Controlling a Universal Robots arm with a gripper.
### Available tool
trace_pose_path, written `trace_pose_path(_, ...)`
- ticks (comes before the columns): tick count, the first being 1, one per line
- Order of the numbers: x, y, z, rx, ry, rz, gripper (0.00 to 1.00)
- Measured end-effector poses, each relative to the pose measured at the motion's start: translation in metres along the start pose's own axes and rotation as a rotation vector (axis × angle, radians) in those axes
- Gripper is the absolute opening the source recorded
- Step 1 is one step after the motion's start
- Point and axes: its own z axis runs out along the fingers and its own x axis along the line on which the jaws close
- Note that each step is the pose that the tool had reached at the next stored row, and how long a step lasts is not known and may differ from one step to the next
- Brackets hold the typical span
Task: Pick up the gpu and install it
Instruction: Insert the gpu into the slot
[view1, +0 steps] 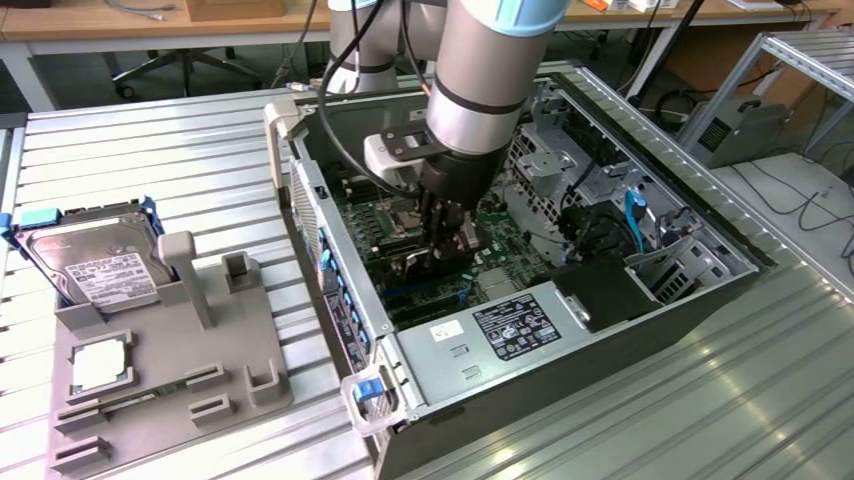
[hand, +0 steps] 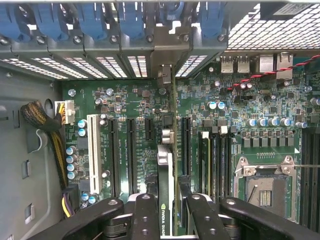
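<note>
My gripper is down inside the open computer case, over the green motherboard. It is shut on the gpu, a thin card held edge-on between the two black fingers. A green-and-white label shows on the card's upper edge. The card runs parallel to the long black expansion slots and its far end points at the rear bracket opening. In the exterior view the gpu hangs just below the fingers, close to the board. Whether it sits in a slot I cannot tell.
Blue slot clips line the case's rear wall. A CPU socket and memory slots lie beside the card. The power supply fills the near end of the case. On the grey holder outside stand a hard drive and a CPU chip.
</note>
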Motion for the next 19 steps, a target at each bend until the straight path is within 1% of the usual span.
trace_pose_path(4,0.0,0.0004,0.0002,0.0001,-0.0008,0.0,0.26)
trace_pose_path(19,0.0001,0.003,0.002,0.0013,-0.0006,0.0,0.26)
